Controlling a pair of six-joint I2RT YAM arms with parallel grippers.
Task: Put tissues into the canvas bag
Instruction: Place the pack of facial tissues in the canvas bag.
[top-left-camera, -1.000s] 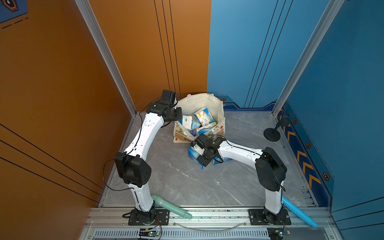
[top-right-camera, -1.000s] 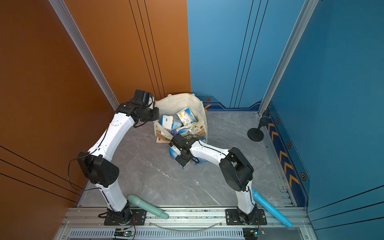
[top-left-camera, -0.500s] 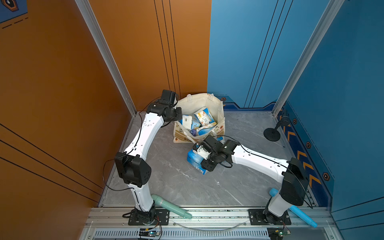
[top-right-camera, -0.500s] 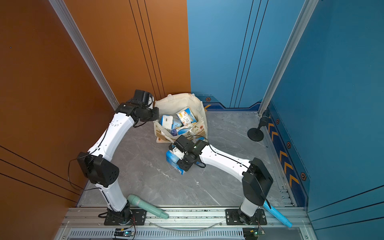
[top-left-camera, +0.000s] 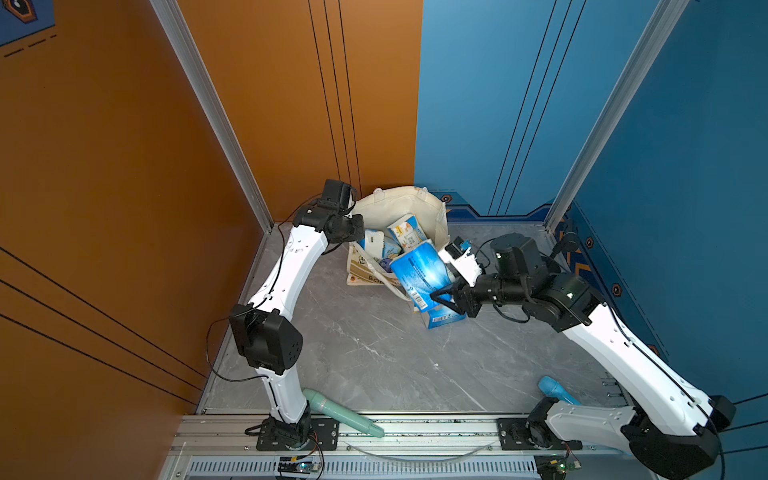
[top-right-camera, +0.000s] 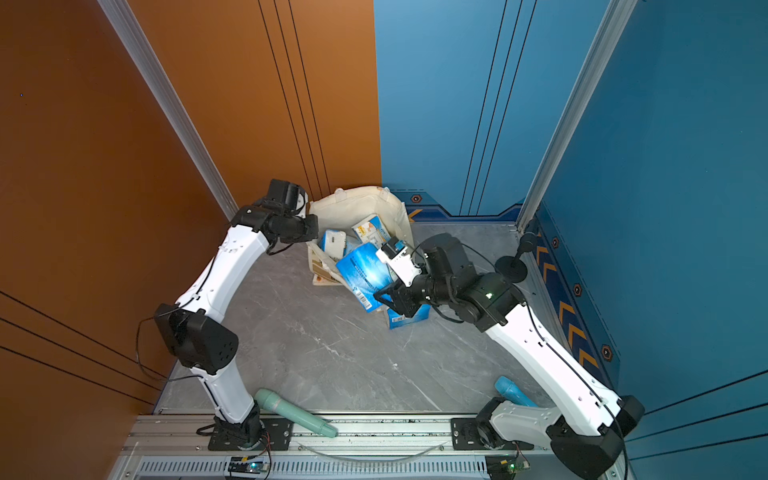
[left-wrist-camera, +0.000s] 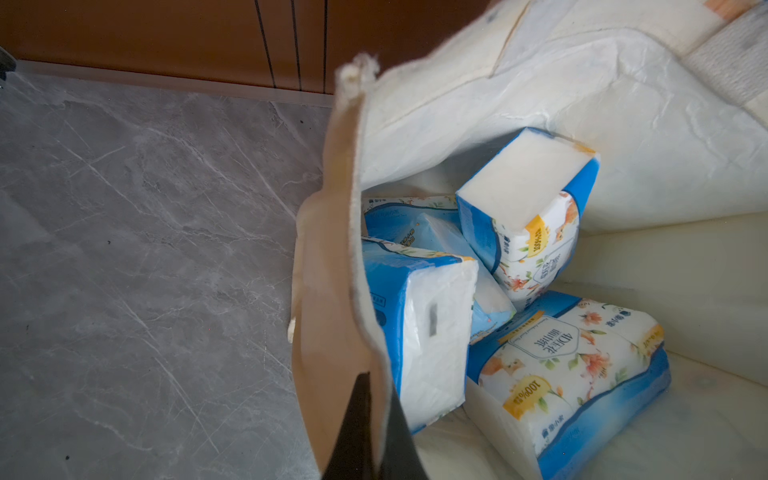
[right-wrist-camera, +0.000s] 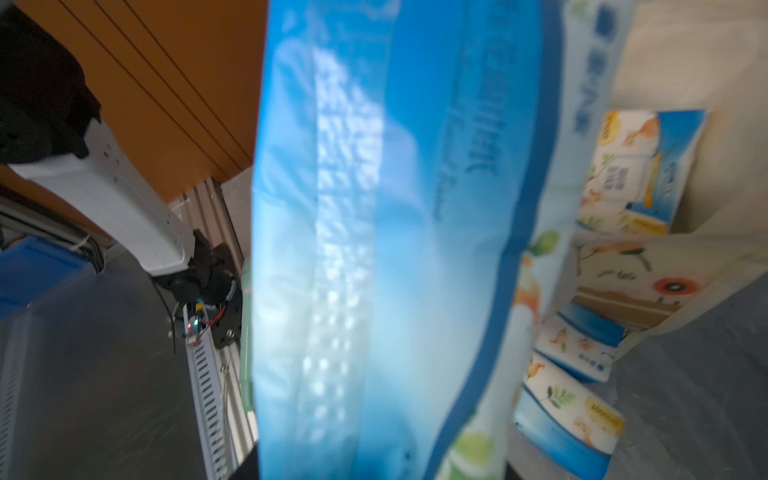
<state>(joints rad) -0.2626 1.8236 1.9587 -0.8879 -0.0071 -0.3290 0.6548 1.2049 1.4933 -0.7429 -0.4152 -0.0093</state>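
Blue tissue pack (top-left-camera: 419, 272) clamped in right fingers (top-left-camera: 444, 293), long axis tilted, just beside the canvas bag (top-left-camera: 399, 205) mouth near the worktop's far edge. Mouth lies toward the far-left corner from the pack; left fingers (left-wrist-camera: 353, 436) pinch its rim.

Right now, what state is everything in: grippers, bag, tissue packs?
Bag: upright, mouth open.
Left gripper: shut on the bag's rim.
Held pack: in the air, by the bag's front edge.
Right gripper: shut on the held pack.
Bagged packs: piled loosely inside.
Loose pack: lying on the table, outside the bag, under the right gripper.
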